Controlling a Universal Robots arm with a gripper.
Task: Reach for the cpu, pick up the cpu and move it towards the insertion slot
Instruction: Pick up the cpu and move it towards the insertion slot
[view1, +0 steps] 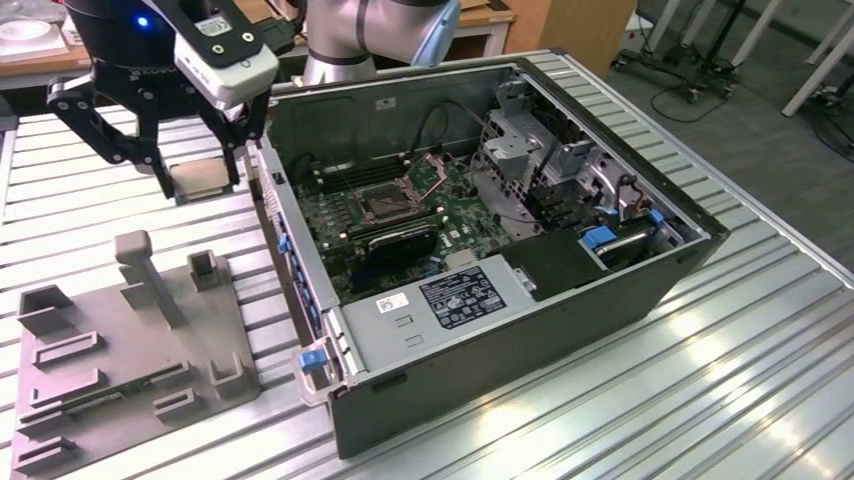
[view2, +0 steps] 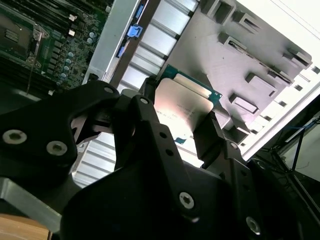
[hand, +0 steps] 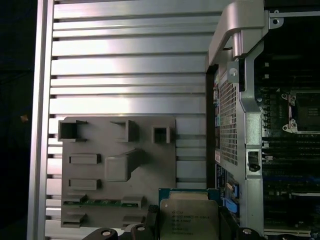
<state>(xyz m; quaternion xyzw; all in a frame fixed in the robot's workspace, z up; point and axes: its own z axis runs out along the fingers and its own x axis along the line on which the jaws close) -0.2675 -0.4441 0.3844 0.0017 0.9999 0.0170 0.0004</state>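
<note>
Exterior view: the tool (view1: 203, 186) hangs fingers-down above the slatted tabletop (view1: 694, 400). It pinches the cpu (view1: 200, 176) by two opposite edges, chip flat and clear of the surface. It hangs to the exterior view's left of the open computer case (view1: 534, 330), near the grey tray (view1: 120, 370). The insertion slot (view1: 387, 204) lies on the board inside the case, well apart from the chip, with the case wall between them. The arm (view1: 380, 30) comes in from behind the case, and the tool points straight down. Second wrist view: the cpu (view2: 182, 105) is clamped between the black fingers (view2: 212, 135). The tray (view2: 220, 65) lies beyond it, and the slot (view2: 15, 35) is far off to one side. First wrist view: the cpu (hand: 189, 216) sits beside the edge of the tray (hand: 120, 150), and the slot (hand: 306, 107) is away inside the case. We judge reach and pickup done. The carry toward the slot looks barely begun, with most of the way left.
</note>
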